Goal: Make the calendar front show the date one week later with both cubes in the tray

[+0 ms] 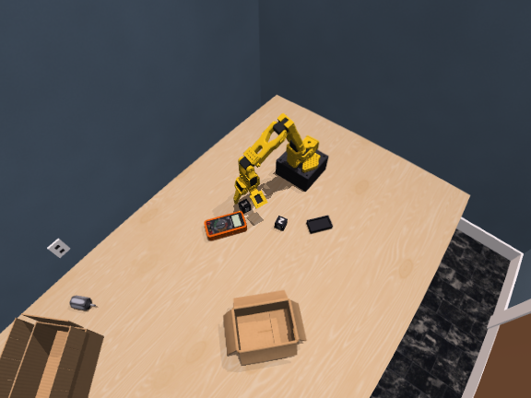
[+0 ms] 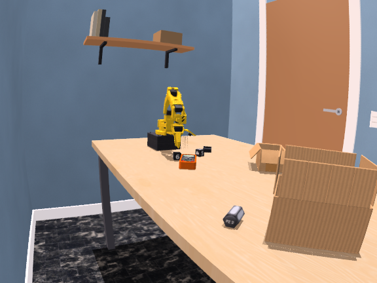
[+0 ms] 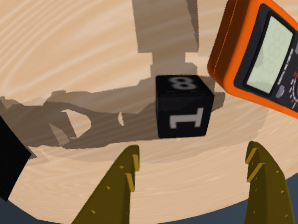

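A black cube (image 1: 244,205) (image 2: 177,156) (image 3: 183,107) lies on the table outside the tray. In the wrist view it shows a sideways 1 and an 8; the exterior view shows a 6. My gripper (image 1: 237,200) (image 2: 178,146) (image 3: 193,146) is partly open and empty, with the cube just beyond and between its fingertips in the wrist view. A second black cube (image 1: 280,223) (image 2: 199,152) stands apart on the table, with a turned digit on top. What looks like the black calendar tray (image 1: 319,224) (image 2: 207,149) lies beyond it; its month name cannot be read.
An orange multimeter (image 1: 226,226) (image 2: 187,162) (image 3: 227,65) lies close beside the first cube. An open cardboard box (image 1: 267,355) (image 2: 269,167) stands farther out. A larger carton (image 1: 76,364) (image 2: 317,223) and a grey screwdriver-like thing (image 1: 81,302) (image 2: 233,216) are far off.
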Available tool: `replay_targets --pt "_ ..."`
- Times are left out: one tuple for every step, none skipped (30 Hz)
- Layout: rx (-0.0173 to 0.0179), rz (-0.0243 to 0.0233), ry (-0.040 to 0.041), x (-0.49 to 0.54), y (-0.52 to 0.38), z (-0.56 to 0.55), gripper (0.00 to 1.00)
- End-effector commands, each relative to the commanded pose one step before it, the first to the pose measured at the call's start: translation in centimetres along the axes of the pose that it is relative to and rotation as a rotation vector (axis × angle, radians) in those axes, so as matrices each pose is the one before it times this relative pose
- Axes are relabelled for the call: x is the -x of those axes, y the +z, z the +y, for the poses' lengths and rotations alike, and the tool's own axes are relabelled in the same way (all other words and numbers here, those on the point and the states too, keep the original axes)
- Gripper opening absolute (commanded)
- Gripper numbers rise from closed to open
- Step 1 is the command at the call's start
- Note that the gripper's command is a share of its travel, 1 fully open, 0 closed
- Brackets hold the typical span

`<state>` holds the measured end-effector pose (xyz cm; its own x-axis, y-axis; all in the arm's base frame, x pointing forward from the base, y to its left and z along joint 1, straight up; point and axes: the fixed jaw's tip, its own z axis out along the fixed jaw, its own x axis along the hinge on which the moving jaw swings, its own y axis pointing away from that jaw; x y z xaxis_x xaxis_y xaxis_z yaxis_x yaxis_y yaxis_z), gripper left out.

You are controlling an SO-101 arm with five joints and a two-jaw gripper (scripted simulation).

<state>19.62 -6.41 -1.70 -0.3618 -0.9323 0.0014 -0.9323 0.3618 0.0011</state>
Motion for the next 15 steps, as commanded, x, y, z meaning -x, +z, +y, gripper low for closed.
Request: replay_targets --pt "0.01155 -0.00088 0.00028 -0.200 0.1115 0.044 0.35" --pt "-0.00001 -0.00001 -0.00001 0.000 0.0006 0.000 0.35" --pt "0.00000 0.00000 0.00000 0.000 0.0030 -0.001 0.35" --pt "0.00000 0.00000 0.00000 0.000 0.0072 -0.001 0.35" --pt "0.00000 0.00000 0.00000 0.000 0.0138 -0.001 0.35" --pt "0.00000 0.00000 0.00000 0.000 0.0222 -0.002 0.35" --pt "0.00000 0.00000 0.00000 0.000 0.0305 -0.003 0.35" --pt "0.00000 0.00000 0.00000 0.001 0.0413 -0.004 0.35" --pt "0.00000 0.00000 0.00000 0.000 0.0515 -0.005 0.35" --pt "0.00000 0.00000 0.00000 0.000 0.0635 -0.006 0.35" --pt "0.00000 0.00000 0.00000 0.000 0.0743 -0.007 0.35" --pt "0.00000 0.00000 0.00000 0.000 0.0863 -0.007 0.35" --pt "0.00000 0.00000 0.00000 0.000 0.0971 -0.008 0.35" --pt "0.00000 0.00000 0.00000 0.001 0.1085 -0.008 0.35" --pt "0.00000 0.00000 0.00000 0.000 0.1187 -0.009 0.35"
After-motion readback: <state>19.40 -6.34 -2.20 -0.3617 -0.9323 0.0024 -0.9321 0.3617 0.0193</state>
